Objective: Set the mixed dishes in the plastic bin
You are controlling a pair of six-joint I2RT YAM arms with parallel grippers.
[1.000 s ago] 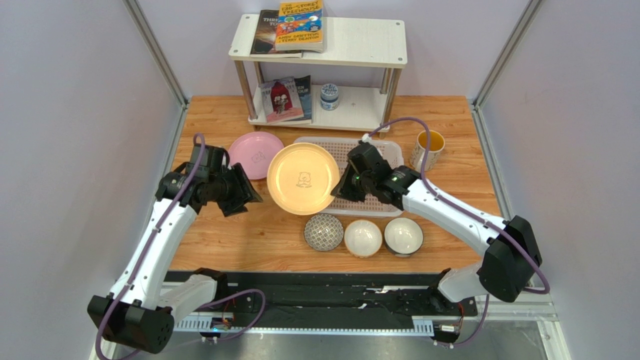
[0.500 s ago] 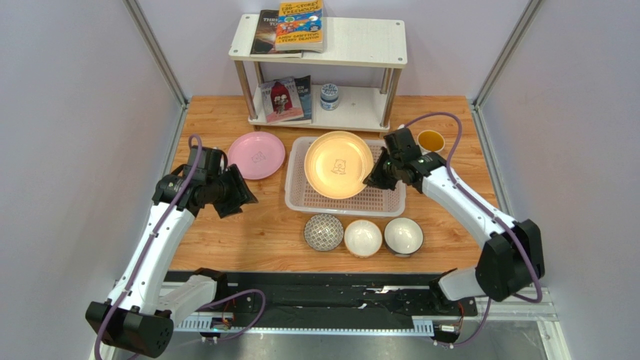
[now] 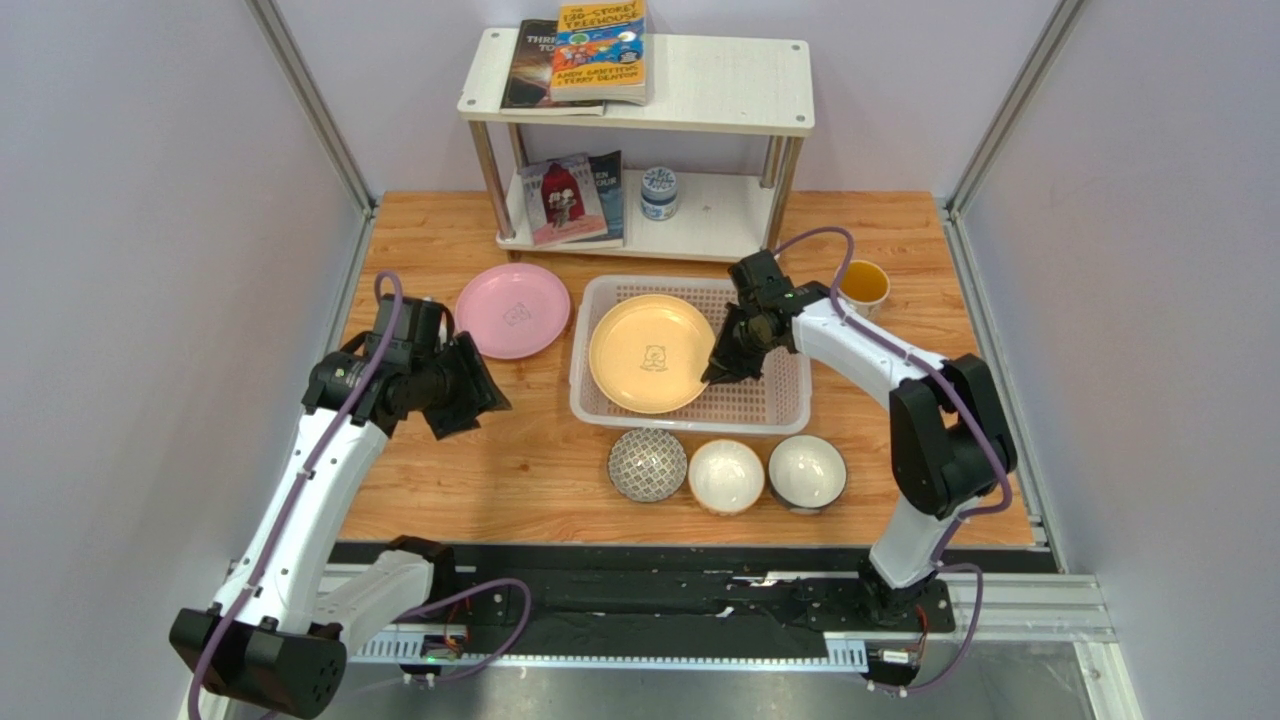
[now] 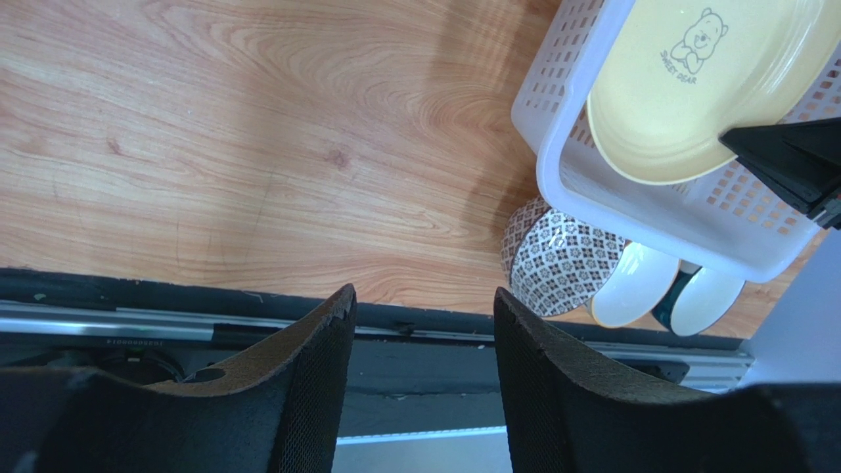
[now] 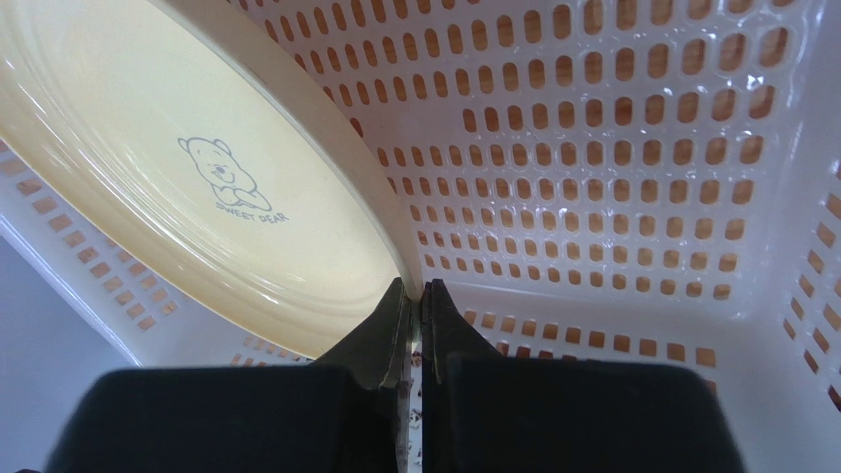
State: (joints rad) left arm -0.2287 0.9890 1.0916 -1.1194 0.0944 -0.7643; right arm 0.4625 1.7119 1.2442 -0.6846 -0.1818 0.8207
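The worktop [image 3: 496, 480] is a wood-grain board, enclosed by plain pale walls [image 3: 150, 225], with a white two-tier shelf [image 3: 706, 90] at its far edge. The bin [image 3: 781, 402] is white plastic, rectangular, with slotted floor and sides, and stands mid-worktop. The yellow plate [image 3: 651, 354] is round, glossy and pale, with a small bear print at centre; it sits tilted inside the bin, toward the bin's left side. The right tool [image 5: 415, 291] is inside the bin, clenched on the plate's right rim, black jaws pinching the edge. The left tool [image 4: 420, 325] is released, jaws spread, grasping nothing, above bare wood left of the bin. Outside the bin: a pink plate [image 3: 513, 311] flat at its left; a patterned grey bowl [image 3: 648, 464] and two white bowls [image 3: 726, 476] [image 3: 807, 471] in a row along its near side; a mug [image 3: 863, 284] with a yellow inside by its far right corner.
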